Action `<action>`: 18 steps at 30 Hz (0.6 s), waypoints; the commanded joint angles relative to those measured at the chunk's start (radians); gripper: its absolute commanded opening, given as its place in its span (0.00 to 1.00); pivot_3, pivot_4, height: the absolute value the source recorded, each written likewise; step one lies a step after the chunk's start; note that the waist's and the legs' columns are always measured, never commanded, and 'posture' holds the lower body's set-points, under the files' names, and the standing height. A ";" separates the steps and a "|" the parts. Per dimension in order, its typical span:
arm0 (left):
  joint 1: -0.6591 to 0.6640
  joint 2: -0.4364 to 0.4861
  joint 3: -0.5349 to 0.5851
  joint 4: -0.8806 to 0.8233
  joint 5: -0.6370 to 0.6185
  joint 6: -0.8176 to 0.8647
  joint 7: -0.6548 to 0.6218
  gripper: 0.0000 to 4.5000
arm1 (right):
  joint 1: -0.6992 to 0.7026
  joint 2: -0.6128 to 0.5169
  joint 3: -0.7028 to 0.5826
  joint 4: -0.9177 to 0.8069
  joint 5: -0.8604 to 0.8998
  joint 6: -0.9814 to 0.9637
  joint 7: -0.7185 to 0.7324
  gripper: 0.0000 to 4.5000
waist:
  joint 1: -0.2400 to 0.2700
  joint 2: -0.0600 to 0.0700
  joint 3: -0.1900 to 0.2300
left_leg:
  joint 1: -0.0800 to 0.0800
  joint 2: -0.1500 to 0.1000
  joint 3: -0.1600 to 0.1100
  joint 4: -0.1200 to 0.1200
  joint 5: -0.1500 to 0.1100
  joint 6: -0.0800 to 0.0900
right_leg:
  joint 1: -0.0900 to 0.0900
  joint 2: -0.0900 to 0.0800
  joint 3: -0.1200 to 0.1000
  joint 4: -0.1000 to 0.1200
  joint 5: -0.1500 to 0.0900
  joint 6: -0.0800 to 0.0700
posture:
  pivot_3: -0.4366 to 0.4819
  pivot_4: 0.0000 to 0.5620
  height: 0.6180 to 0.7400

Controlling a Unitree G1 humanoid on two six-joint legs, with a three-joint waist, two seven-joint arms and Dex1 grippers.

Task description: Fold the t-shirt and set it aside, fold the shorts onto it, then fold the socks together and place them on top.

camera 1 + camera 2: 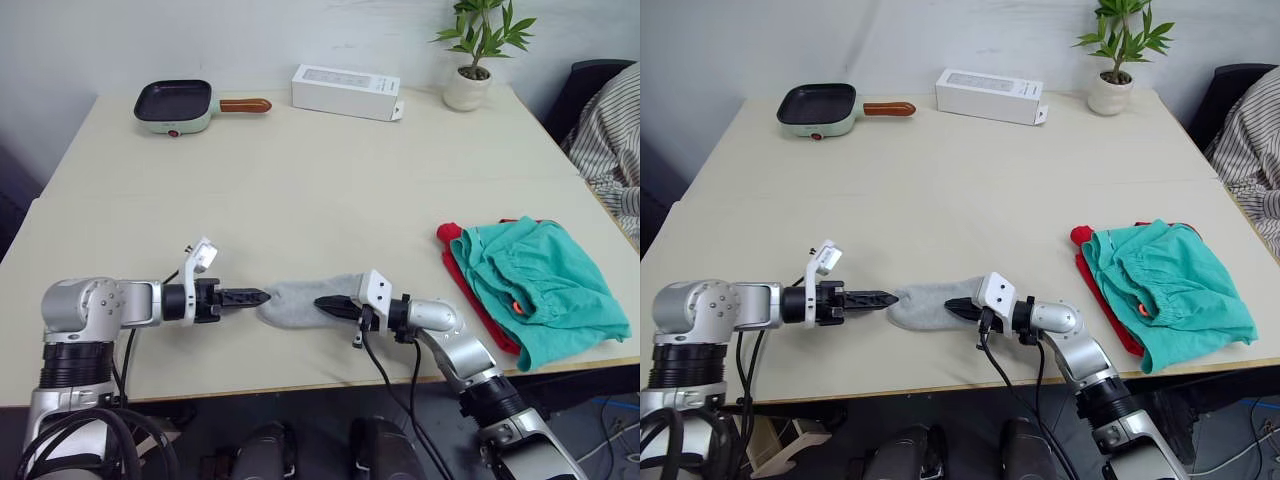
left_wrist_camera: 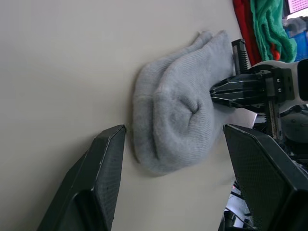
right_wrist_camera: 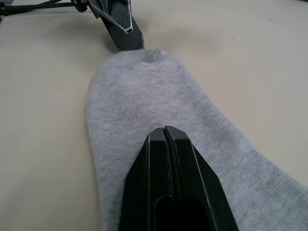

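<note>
Table [image 1: 300, 180], near edge. Landmark: the grey socks [image 1: 305, 302], lying flat as one overlapping pair.

Left gripper [image 1: 256, 296]: at the left end of the socks, pointing at them. The left wrist view shows its two black fingers [image 2: 103, 159] spread wide, one on each side of the rounded sock end, holding nothing.

Socks: one lies over the other, edges slightly offset, seen in the left wrist view.

Right gripper [image 1: 327, 303]: over the right part of the socks. The right wrist view shows its fingers [image 3: 166, 144] pressed together with no gap, tips resting on the sock fabric; whether any fabric is pinched between them, cannot tell.

Right of the socks, well apart: teal shorts [image 1: 535, 285] heaped loosely on the red t-shirt [image 1: 455, 245], which shows as a red edge along their left side.

Beyond the socks, at the far edge: frying pan [image 1: 175, 105], pan empty; white box [image 1: 345, 90]; potted plant [image 1: 470, 85].
</note>
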 commanded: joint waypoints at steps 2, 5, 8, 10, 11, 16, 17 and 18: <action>-0.026 -0.052 -0.013 -0.027 -0.023 0.053 0.023 0.50 | 0.011 0.011 0.014 0.020 -0.025 -0.003 -0.004 0.00 | -0.002 0.000 0.000 | 0.000 0.000 0.000 0.000 0.000 0.000 | 0.000 0.000 0.000 0.000 0.000 0.000 | 0.48 0.27 1.00; -0.043 -0.047 -0.017 -0.043 -0.010 0.041 0.030 0.27 | 0.017 0.014 0.017 0.019 -0.031 -0.007 -0.006 0.00 | -0.003 0.000 0.000 | 0.000 0.001 0.000 0.000 0.000 -0.001 | -0.001 0.000 0.000 0.000 0.000 0.000 | 0.48 0.27 1.00; -0.079 -0.018 -0.040 -0.089 -0.028 0.049 0.011 0.07 | 0.023 0.015 0.019 0.016 -0.036 -0.008 -0.006 0.00 | -0.003 0.000 0.000 | -0.001 0.002 0.000 0.000 0.000 -0.002 | -0.001 0.000 0.000 0.000 0.000 0.000 | 0.48 0.27 1.00; -0.112 0.026 -0.095 -0.149 -0.058 0.042 -0.044 0.00 | 0.025 0.019 0.012 0.018 -0.033 -0.002 -0.013 0.00 | -0.003 0.000 0.000 | -0.001 0.002 0.000 0.000 0.000 -0.002 | -0.001 0.000 0.001 0.000 0.000 0.000 | 0.48 0.27 1.00; -0.133 0.040 -0.120 -0.172 -0.074 0.037 -0.073 0.00 | 0.027 0.020 0.009 0.018 -0.032 0.000 -0.017 0.00 | -0.004 0.000 0.000 | -0.001 0.002 0.000 0.000 0.000 -0.002 | -0.001 0.000 0.001 0.000 0.000 0.000 | 0.48 0.27 1.00; -0.253 -0.019 -0.250 -0.166 -0.053 -0.049 -0.111 0.00 | 0.037 0.012 0.008 0.013 -0.039 0.003 -0.024 0.00 | -0.002 0.000 0.000 | -0.001 0.002 0.000 0.000 -0.002 -0.006 | -0.001 0.001 0.001 -0.001 0.000 0.000 | 0.48 0.27 1.00; -0.276 -0.055 -0.272 -0.153 -0.042 -0.073 -0.104 0.00 | 0.039 0.011 0.007 0.008 -0.040 0.007 -0.027 0.00 | -0.001 0.000 0.000 | -0.001 0.002 0.000 0.000 -0.002 -0.006 | -0.001 0.001 0.001 -0.001 0.000 0.000 | 0.48 0.27 1.00; -0.295 -0.090 -0.290 -0.135 -0.027 -0.093 -0.089 0.00 | 0.042 0.010 0.006 0.004 -0.042 0.012 -0.032 0.00 | 0.000 0.000 0.000 | -0.001 0.002 0.000 0.000 -0.001 -0.004 | -0.001 0.001 0.001 -0.001 0.000 0.000 | 0.48 0.27 1.00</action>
